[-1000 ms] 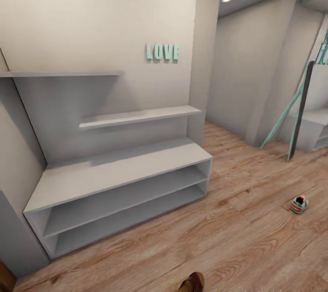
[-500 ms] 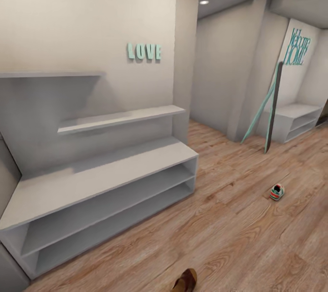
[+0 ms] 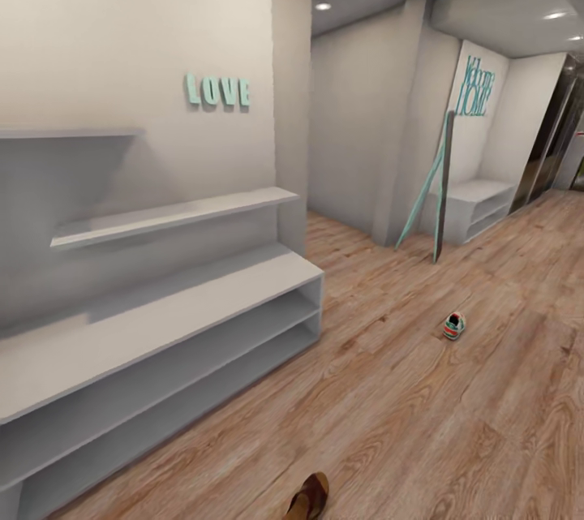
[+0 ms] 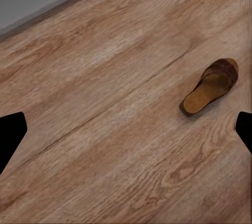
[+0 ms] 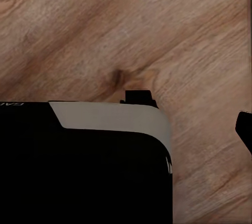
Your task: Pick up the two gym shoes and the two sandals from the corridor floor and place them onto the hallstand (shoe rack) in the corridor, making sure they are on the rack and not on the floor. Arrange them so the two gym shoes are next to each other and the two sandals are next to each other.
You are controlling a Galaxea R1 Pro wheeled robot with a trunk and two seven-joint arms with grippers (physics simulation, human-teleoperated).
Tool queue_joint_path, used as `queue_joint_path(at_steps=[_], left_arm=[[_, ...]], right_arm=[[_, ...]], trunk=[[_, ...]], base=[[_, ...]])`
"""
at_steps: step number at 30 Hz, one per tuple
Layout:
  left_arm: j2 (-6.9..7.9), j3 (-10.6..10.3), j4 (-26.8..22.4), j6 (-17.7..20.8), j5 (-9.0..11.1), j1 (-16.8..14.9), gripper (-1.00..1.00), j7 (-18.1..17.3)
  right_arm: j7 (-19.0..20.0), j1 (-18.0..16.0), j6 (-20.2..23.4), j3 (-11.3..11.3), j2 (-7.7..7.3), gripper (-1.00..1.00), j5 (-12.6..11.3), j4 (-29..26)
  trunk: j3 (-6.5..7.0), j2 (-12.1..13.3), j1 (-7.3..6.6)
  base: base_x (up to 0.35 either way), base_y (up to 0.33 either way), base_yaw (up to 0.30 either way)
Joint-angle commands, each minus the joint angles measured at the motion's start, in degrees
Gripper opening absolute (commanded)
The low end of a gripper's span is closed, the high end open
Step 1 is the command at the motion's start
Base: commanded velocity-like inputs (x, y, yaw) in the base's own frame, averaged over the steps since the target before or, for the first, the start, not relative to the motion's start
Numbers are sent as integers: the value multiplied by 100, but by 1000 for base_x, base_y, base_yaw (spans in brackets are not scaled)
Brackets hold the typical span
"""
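Observation:
The pale grey hallstand (image 3: 162,305) stands along the left wall, with stepped upper shelves and teal "LOVE" letters (image 3: 216,90) above. One white gym shoe (image 3: 453,326) with green and red accents lies on the wood-plank floor (image 3: 405,423), right of the rack. A brown sandal (image 3: 308,497) lies at the head view's bottom edge; in the left wrist view this sandal (image 4: 212,86) sits beyond my open, empty left gripper (image 4: 126,132). My right gripper (image 5: 126,129) hangs over bare floor, one fingertip (image 5: 244,128) showing far out at the frame's edge, the other behind a black robot part (image 5: 84,171).
A plain white low bench (image 3: 478,208) stands down the corridor under teal "Welcome HOME" letters (image 3: 474,90). A teal and dark frame (image 3: 438,187) stands on its own spread legs beside it. A wall corner (image 3: 292,98) juts out past the hallstand's right end.
The whole head view has swung to the right: the hallstand, shoe and sandal slid left in the picture, and more of the corridor came into view. The things themselves have not moved.

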Motion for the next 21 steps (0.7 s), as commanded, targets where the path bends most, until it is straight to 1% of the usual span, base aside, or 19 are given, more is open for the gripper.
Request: queue_joint_path(at_steps=[1,7,11,15,21], left_arm=[[0,-1,2,-18,3,-2,100,-1],[0,-1,2,-17,3,-2,100,-1],[0,-1,2,-17,3,-2,100,-1],[0,-2,2,-18,3,-2,100,-1],[0,5,2,-20,3,-2,100,-1]], right_arm=[[2,-2,-3,-4,-1,100,-3,-3],[2,-2,-3,-4,0,100,-3,-3],[2,-3,-3,-4,1,100,-3,1],[-1,-3,-3,-4,0,100,-7,5],[0,-3,-3,-4,3,100,4,6]], trunk=[[-5,-3,0],[-5,-3,0],[-5,-3,0],[-5,-3,0],[-5,-3,0]], base=[[0,6,-256],[0,10,-256],[0,163,-229],[0,145,-91],[0,26,-16]])
